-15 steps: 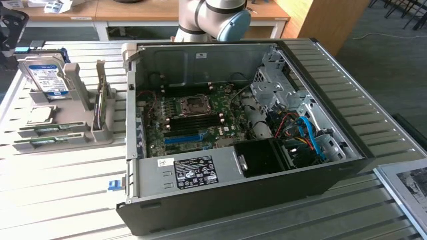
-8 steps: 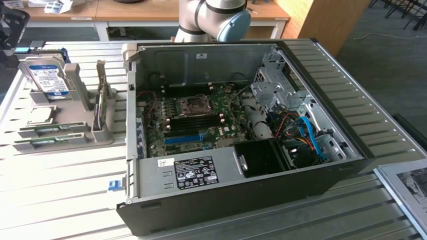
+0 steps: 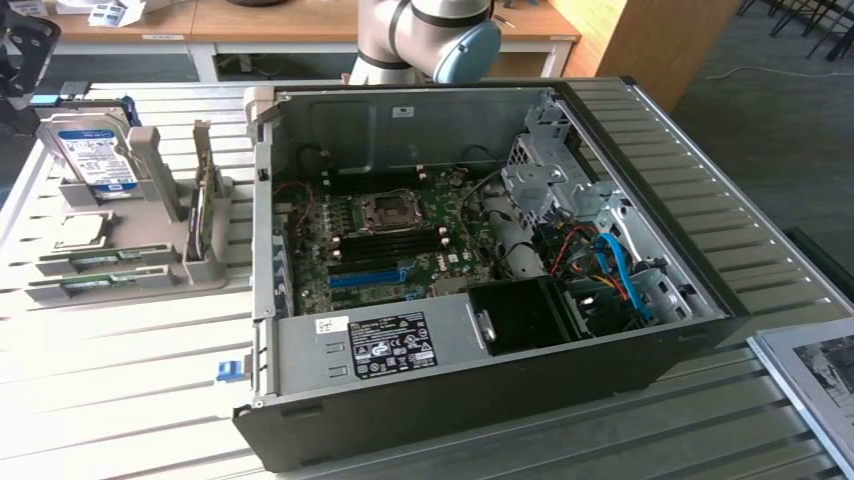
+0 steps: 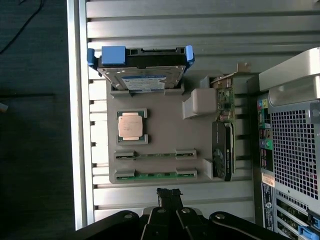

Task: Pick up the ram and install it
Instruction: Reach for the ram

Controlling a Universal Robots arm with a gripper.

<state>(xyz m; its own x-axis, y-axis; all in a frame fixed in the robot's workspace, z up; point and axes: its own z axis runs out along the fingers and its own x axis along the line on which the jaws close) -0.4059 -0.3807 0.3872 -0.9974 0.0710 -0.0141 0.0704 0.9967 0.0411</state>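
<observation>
Green ram (image 4: pixel 150 175) sits on edge in the grey holder (image 4: pixel 160 132), in the slot nearest the gripper (image 4: pixel 169 194), which hangs near it, closed up and empty. I'd say a clean pick wants jaws squared across the thin edge, mid-stick between the end clips (image 4: pixel 186 174), though I can't quite tell how tightly those hold it.

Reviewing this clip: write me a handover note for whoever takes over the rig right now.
Gripper: shut, holding nothing, poised by the grey holder on its ram side.
Ram: one ram stick and a second ram stick lie side by side in the holder's slots. The holder stands beside the open computer case.
Done: nothing yet; neither stick is lifted.
Left: the pick-up, and the install on the motherboard.
</observation>
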